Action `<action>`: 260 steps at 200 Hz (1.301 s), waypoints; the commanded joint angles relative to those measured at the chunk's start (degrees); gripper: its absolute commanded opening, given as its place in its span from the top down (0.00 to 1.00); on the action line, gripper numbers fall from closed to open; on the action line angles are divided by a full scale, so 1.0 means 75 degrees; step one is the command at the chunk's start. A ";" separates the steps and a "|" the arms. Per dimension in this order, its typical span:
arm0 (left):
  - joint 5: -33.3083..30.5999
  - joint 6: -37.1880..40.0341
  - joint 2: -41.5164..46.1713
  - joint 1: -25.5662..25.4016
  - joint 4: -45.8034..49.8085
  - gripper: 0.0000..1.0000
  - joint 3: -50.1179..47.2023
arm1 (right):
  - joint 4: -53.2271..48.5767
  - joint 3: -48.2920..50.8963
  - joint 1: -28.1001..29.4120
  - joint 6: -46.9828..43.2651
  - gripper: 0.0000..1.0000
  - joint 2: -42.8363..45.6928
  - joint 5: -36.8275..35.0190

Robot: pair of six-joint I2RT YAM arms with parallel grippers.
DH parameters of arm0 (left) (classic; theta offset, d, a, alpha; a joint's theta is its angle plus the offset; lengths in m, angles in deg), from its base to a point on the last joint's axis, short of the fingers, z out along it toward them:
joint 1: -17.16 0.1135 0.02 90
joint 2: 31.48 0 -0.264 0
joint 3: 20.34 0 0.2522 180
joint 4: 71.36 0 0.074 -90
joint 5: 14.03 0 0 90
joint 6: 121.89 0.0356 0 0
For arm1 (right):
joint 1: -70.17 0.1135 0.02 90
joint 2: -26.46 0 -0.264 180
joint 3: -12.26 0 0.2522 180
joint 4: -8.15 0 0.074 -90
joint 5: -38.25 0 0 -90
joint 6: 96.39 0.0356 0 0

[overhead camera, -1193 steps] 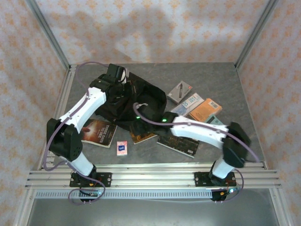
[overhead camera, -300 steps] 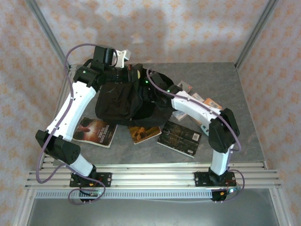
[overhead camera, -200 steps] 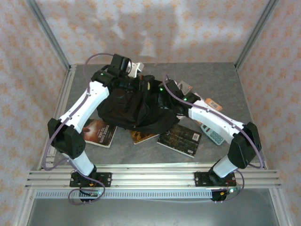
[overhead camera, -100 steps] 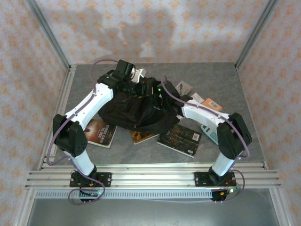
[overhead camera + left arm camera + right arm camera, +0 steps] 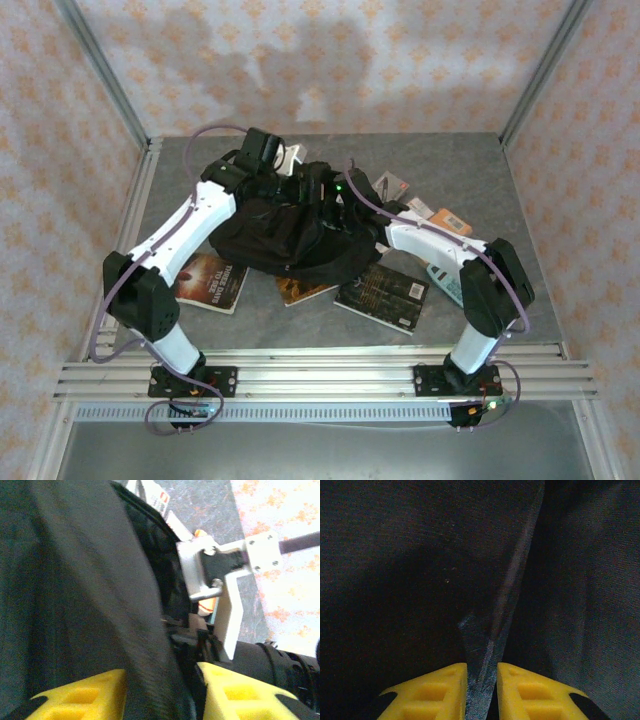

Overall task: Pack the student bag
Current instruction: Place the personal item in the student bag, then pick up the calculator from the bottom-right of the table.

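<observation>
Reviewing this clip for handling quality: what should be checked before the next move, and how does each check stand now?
1. Right gripper pinching bag: ok, a fabric fold sits in its nearly shut jaws.
2. Left gripper gripping bag: cannot tell; fabric lies between jaws set apart.
3. Bag mouth open: cannot tell.
4. Books outside bag, reachable: ok, three lie along its near side.
5. Grippers clear of each other: cannot tell; they sit close together over the bag.
</observation>
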 commanded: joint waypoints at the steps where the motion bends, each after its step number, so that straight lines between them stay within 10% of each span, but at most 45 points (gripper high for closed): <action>1: 0.0045 -0.0205 0.0278 -0.0204 -0.0346 0.73 -0.0165 | 0.0265 -0.0355 -0.0007 0.0077 0.78 -0.0078 0.0049; 26: 0.0063 -0.0220 0.0245 -0.0244 -0.0429 1.00 -0.0260 | 0.0175 -0.0404 -0.0007 0.0033 0.79 -0.0061 -0.0026; 54: -0.0413 0.0045 0.0417 -0.0115 -0.0053 1.00 -0.0164 | -0.0545 -0.0438 -0.0007 -0.0391 0.77 0.0274 -0.0657; 116: -0.0943 0.0269 0.0915 0.0307 -0.0168 1.00 -0.0586 | -0.4129 -0.0726 -0.0012 -0.1301 0.25 0.1369 -0.4230; 166: -0.0368 0.0004 0.0767 0.0272 -0.0969 1.00 -0.1219 | -0.8009 -0.1617 -0.0294 0.0865 0.34 0.0561 -0.8086; 260: 0.0003 -0.0250 0.1203 0.0272 -0.1251 1.00 -0.1461 | -0.6262 -0.0478 -0.2957 -0.0894 0.24 -0.0489 -0.4858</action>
